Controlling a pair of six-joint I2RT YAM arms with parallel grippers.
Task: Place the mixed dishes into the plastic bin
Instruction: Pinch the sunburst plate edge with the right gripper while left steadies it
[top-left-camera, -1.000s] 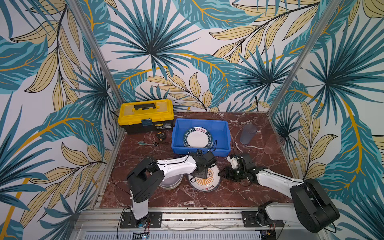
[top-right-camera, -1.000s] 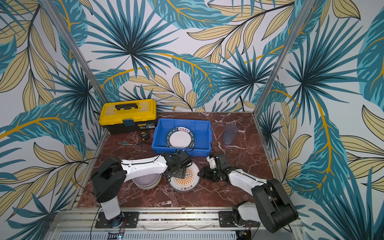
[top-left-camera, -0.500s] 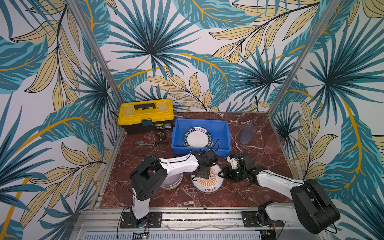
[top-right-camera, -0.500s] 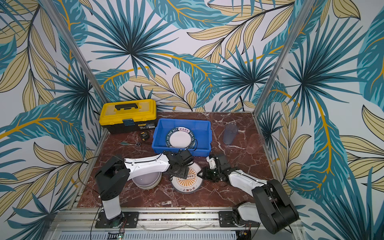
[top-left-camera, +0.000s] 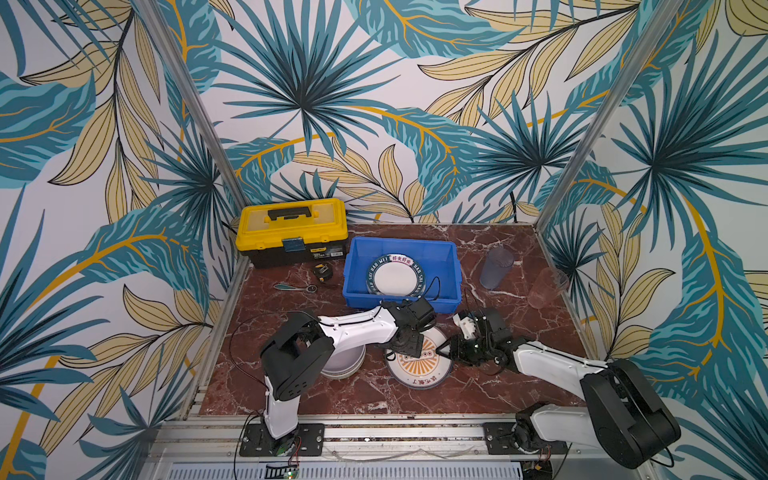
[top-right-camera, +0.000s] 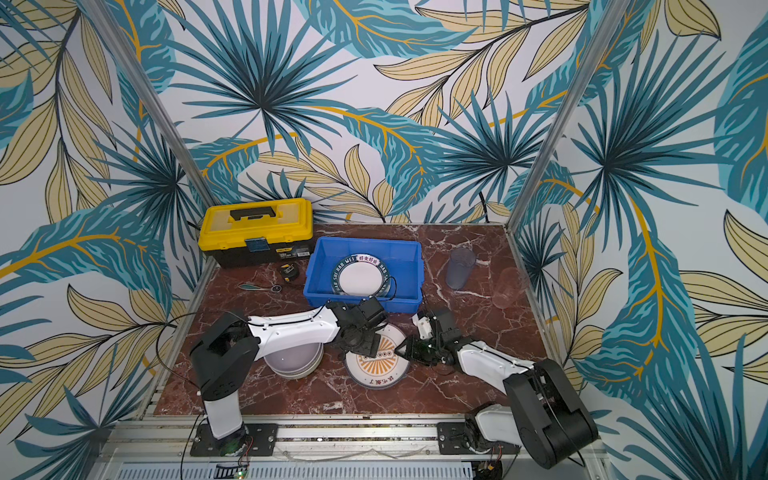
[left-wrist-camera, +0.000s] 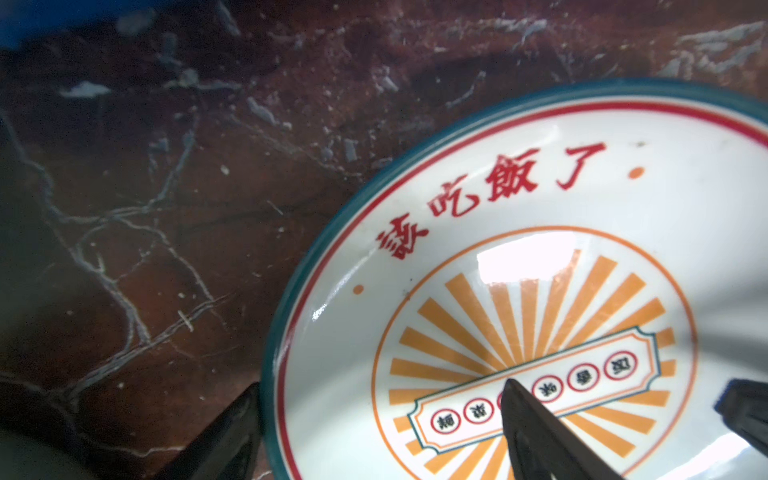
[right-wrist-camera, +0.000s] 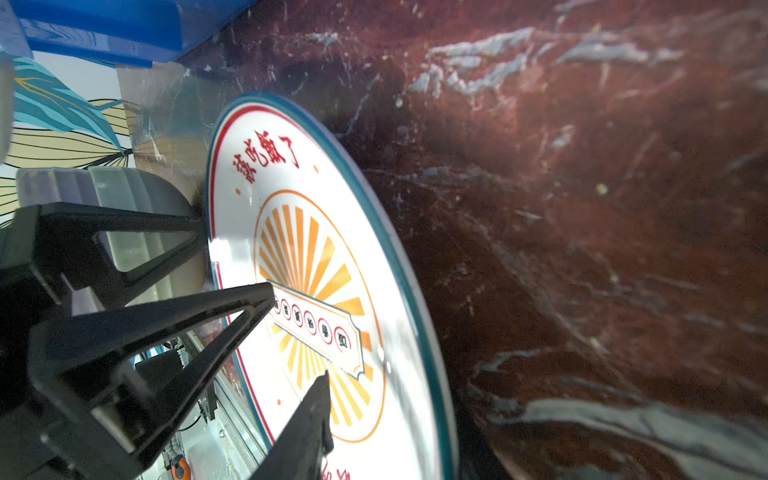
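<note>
The white plate with the orange sunburst lies on the marble near the front. My left gripper stands open astride its left rim, one finger outside the rim and one on the face. My right gripper straddles the right rim. One of its fingers lies over the face; the other is hidden under the rim. The blue plastic bin holds a white plate with a dark green, lettered rim. Stacked lavender and pale green bowls sit under my left arm.
A bluish tumbler and a pinkish tumbler stand at the right, beside the bin. A yellow-and-black toolbox is at the back left, with a tape measure and a small teal tool before it.
My left gripper has stayed at the sunburst plate's left rim. The plate has slid slightly right and forward. The right gripper has stayed at the right rim.
</note>
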